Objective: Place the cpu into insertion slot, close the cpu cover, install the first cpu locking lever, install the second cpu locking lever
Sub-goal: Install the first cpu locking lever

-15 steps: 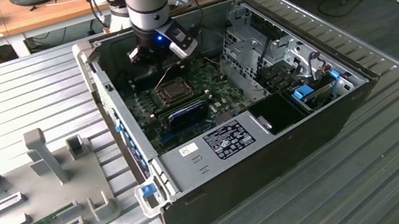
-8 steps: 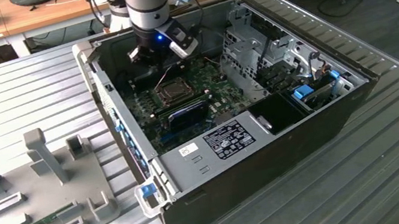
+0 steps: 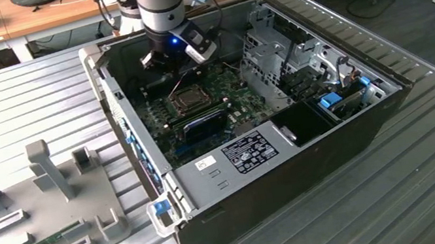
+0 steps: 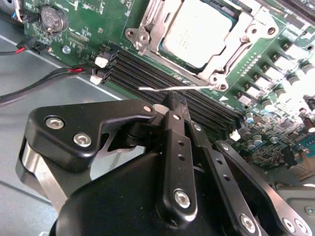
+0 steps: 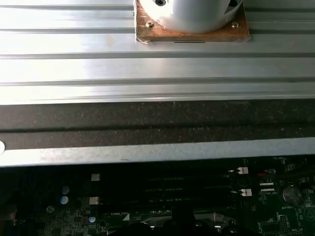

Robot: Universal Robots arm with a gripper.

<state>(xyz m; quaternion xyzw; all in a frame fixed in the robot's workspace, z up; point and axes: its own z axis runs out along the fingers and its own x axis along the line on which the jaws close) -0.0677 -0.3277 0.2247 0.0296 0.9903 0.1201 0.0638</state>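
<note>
With chip (image 4: 197,32) seated under closed cover (image 4: 246,34), lever (image 4: 172,88) step in hand; claw (image 4: 172,105) clenched, empty, above lever; needs hooking.

Ribbed metal table (image 3: 434,145) — wooden desks (image 3: 49,17) behind, grey floor (image 3: 411,10).

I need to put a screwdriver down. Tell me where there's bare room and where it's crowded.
Free: the ribbed metal table, between the open computer case and the desks behind, and again at the exterior view's right of the case. Crowded: the grey fixture plate, studded with blocks, and the case interior, where the end effector hangs over the cpu by the memory slots.
</note>
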